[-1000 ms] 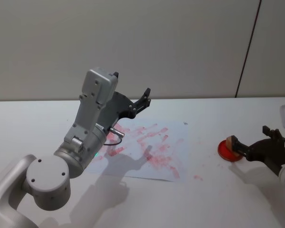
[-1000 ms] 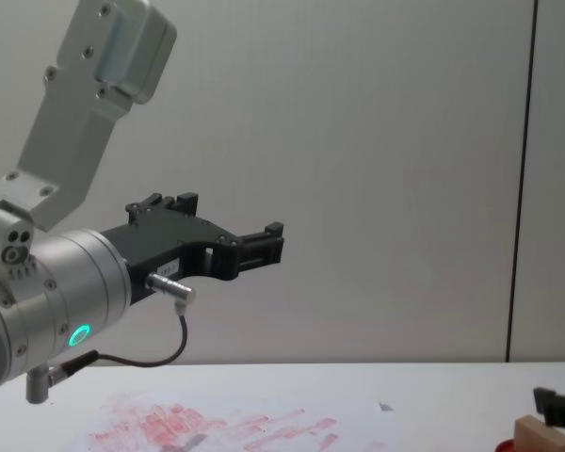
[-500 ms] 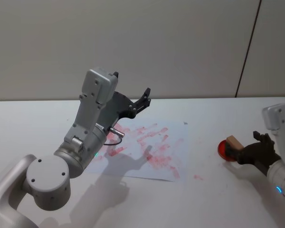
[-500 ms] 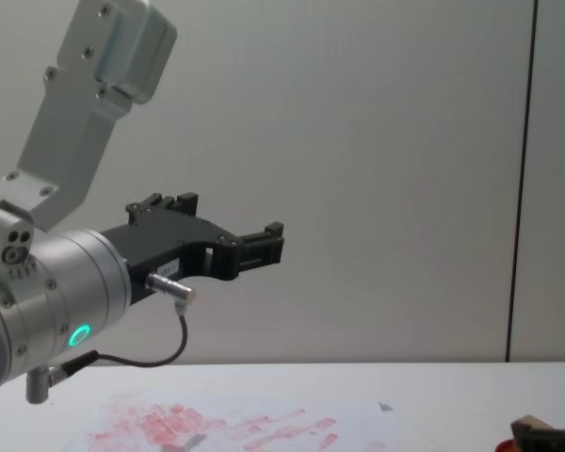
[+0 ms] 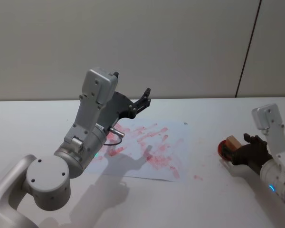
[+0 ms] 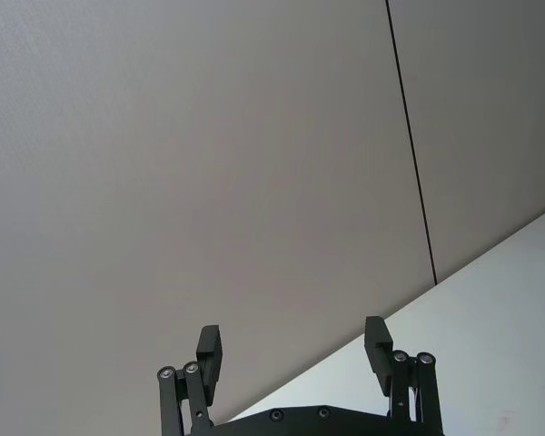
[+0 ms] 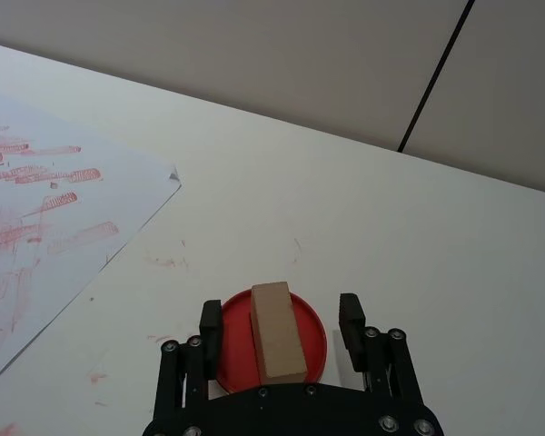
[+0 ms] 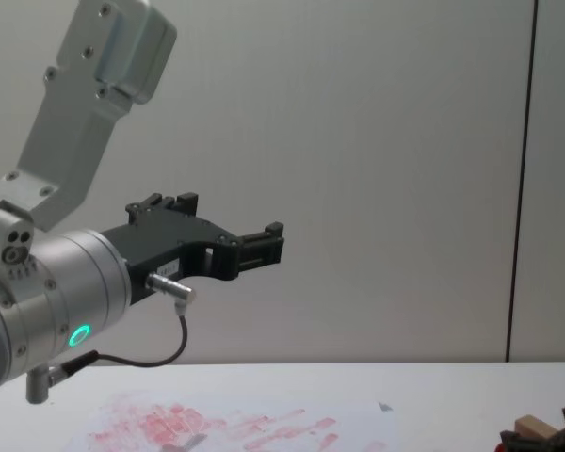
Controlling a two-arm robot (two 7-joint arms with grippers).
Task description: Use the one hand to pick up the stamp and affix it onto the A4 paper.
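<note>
Stamp (image 7: 277,331) is a light-brown wooden block atop red pad (image 7: 236,350).

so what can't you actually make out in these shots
- The stamp underside: right wrist view, it lies against the ink pad.
- Right part of the ink pad: head view, behind the right gripper.
- Lower part of the stamp: chest view, hidden behind the right gripper.
- Left part of the A4 paper: head view, covered by the left arm, whose left gripper hangs above the sheet.
</note>
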